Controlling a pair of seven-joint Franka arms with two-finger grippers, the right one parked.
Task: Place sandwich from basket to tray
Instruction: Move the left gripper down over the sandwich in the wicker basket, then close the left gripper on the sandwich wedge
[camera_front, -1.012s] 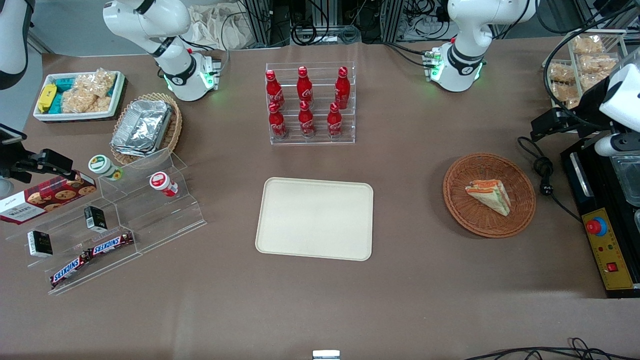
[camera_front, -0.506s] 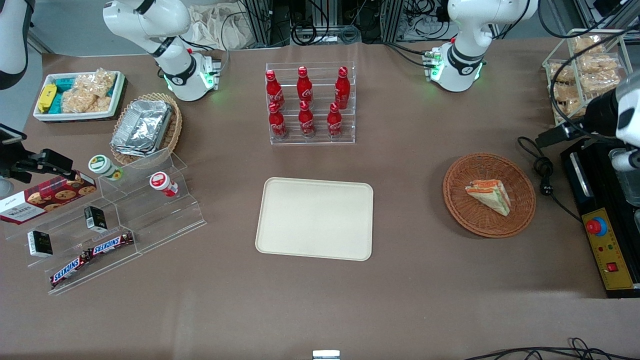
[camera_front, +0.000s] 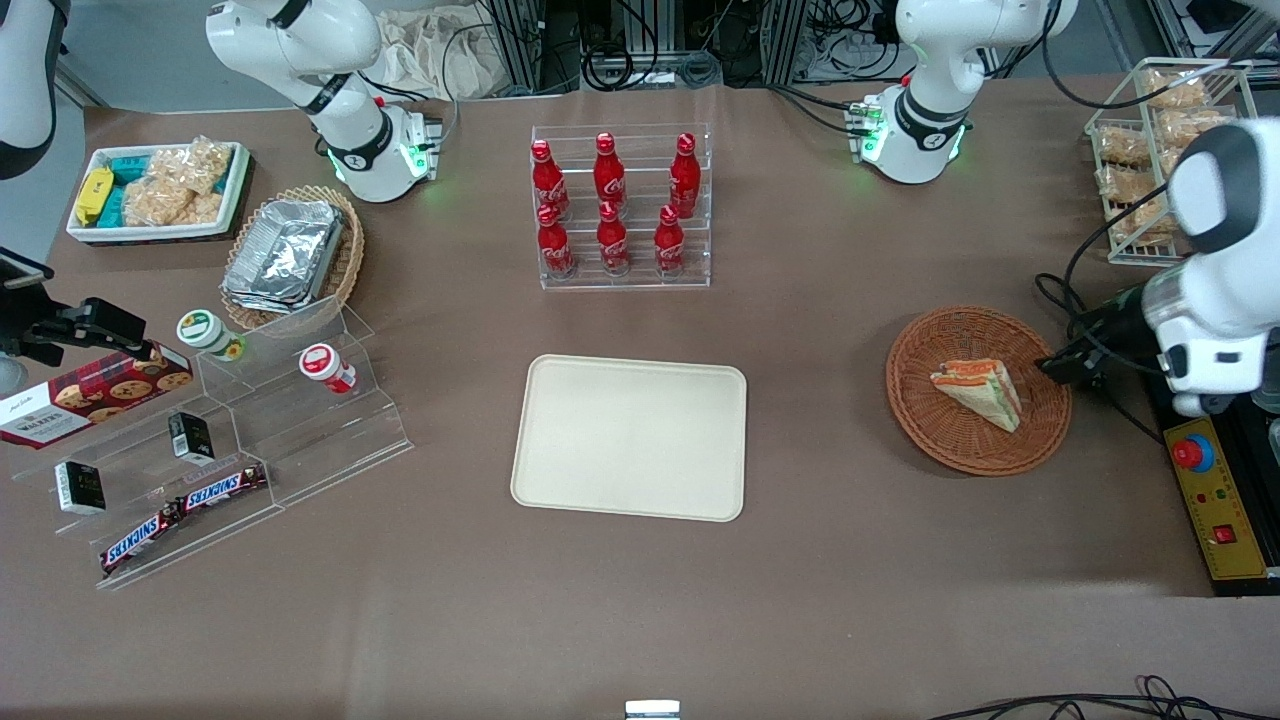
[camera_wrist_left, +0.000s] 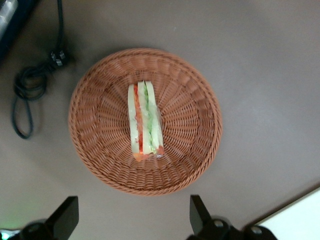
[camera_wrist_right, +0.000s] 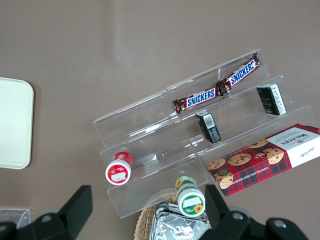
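My gripper (camera_wrist_left: 131, 220) hangs wide open and empty above the basket's (camera_front: 935, 440) edge. The sandwich (camera_front: 978, 392) lies mid-basket, untouched; the tray (camera_front: 628, 436) sits mid-desk, well apart.

I see the sandwich (camera_front: 978, 392) lying in the basket (camera_front: 1040, 432), toward the working arm's end of the table. My gripper (camera_wrist_left: 131, 220) hangs above the basket's edge, fingers spread wide, touching nothing. The tray (camera_front: 630, 437) sits mid-table, well apart from the basket and nearer the front camera than the bottle rack (camera_front: 620, 208). A stepped stand (camera_front: 240, 450) lies toward the parked arm's end.
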